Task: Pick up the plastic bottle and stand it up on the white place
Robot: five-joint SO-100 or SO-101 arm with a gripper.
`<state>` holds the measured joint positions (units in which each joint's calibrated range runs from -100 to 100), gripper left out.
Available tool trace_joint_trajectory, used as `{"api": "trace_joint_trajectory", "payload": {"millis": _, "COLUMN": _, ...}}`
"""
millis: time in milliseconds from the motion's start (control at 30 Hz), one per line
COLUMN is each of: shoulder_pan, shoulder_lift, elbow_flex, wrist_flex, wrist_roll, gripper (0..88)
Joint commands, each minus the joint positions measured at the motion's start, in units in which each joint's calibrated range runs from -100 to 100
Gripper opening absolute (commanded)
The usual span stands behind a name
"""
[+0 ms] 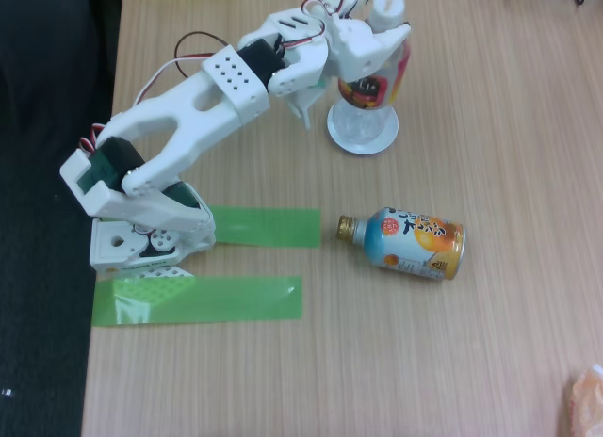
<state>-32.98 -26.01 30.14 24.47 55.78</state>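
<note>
The gripper (369, 68) is opening beside the upright plastic bottle (375, 90), base on the white place (363, 138)

Light wooden table (490, 362), green tape strips (198, 299) on it, dark floor (42, 267) at left, even lighting

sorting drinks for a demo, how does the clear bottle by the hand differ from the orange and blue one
The clear plastic bottle stands upright on the white disc; the orange-and-blue can-bottle lies on its side on the bare wooden table. The clear bottle has a white cap, the can-bottle a gold one. The hand is at the clear bottle; nothing touches the can-bottle. Both are capped drink containers.
</note>
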Motion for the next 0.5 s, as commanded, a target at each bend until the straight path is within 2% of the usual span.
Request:
{"api": "trace_joint_trajectory", "payload": {"millis": 0, "shoulder_pan": 0.24, "shoulder_lift": -0.91, "elbow_flex": -0.58, "wrist_flex": -0.95, "wrist_roll": -0.18, "gripper": 32.1}}
{"api": "trace_joint_trajectory", "payload": {"millis": 467, "shoulder_pan": 0.24, "shoulder_lift": -3.85, "elbow_flex": -0.58, "wrist_flex": -0.18, "wrist_roll": -0.23, "gripper": 34.0}}
